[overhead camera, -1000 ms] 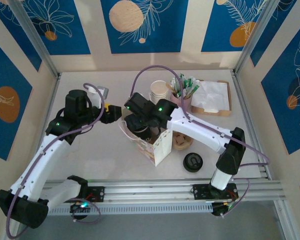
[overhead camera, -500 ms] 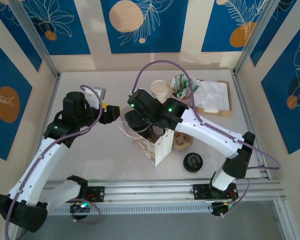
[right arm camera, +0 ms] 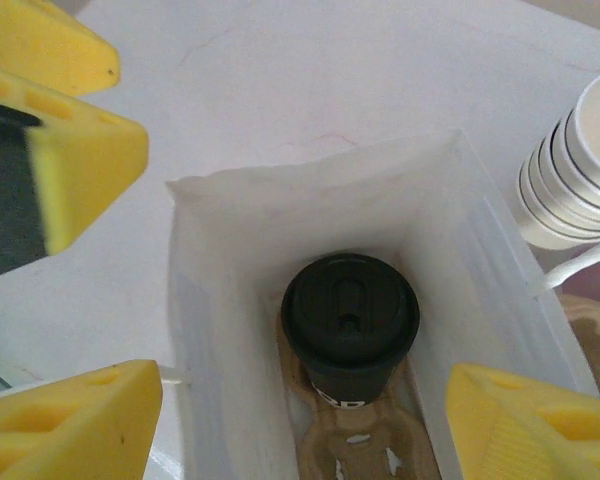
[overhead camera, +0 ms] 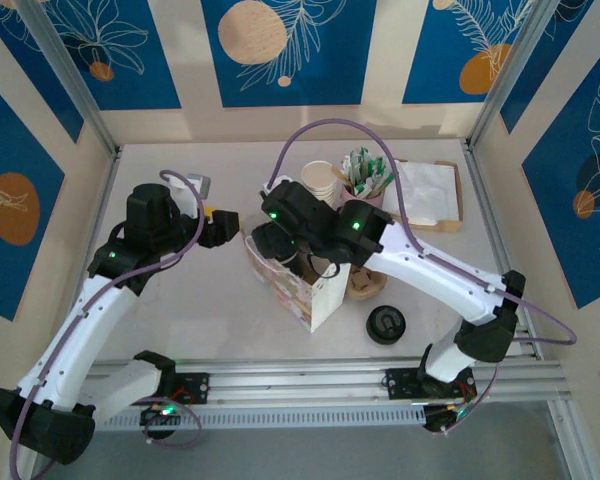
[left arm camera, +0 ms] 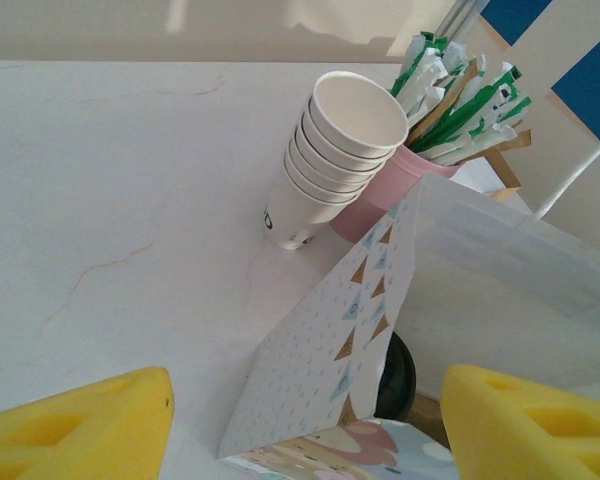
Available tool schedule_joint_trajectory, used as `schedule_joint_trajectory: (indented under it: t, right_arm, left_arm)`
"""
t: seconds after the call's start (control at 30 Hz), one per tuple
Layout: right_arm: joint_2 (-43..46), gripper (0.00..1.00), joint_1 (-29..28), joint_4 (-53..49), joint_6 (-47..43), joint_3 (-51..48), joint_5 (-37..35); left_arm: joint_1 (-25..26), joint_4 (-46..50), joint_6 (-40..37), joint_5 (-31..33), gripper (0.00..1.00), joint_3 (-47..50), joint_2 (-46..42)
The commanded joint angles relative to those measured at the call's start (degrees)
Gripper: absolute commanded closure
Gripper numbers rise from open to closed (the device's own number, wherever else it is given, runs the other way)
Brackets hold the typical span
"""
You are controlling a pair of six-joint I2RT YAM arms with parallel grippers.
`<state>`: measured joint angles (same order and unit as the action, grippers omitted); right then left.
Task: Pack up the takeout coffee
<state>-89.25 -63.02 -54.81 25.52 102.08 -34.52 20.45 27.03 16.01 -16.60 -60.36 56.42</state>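
Now, overhead, the right jaws are hovering spread over the paper bag on the table. Left wrist: left jaws are standing wide, bag corner between. Right wrist: lidded coffee cup is sitting inside the bag.

coffee cup in carrier, inside bag
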Motion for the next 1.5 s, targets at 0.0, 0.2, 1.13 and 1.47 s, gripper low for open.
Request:
schedule_joint_trajectory:
  t: [0.0,0.2,1.13,1.47]
  right_arm:
    - [3.55,0.25,-0.69,1.72,-0.91,0.91,0.66]
    - [7.84,0.24,-1.40,6.19,-2.67,-1.60,2.88]
    - [33.65,0.27,13.48,25.43,-8.92,-19.54,-1.14]
    - [34.30,0.34,39.01,18.68,-2.38,-25.87,9.94]
  left_arm:
    - [0.34,0.07,0.33,0.69,0.29,0.50,0.09]
    - [0.30,-0.04,0.43,0.61,0.29,0.64,0.10]
    - [0.12,-2.12,0.43,9.99,0.26,3.02,-6.16]
    - [-0.30,-1.95,1.10,15.42,0.24,3.93,-7.49]
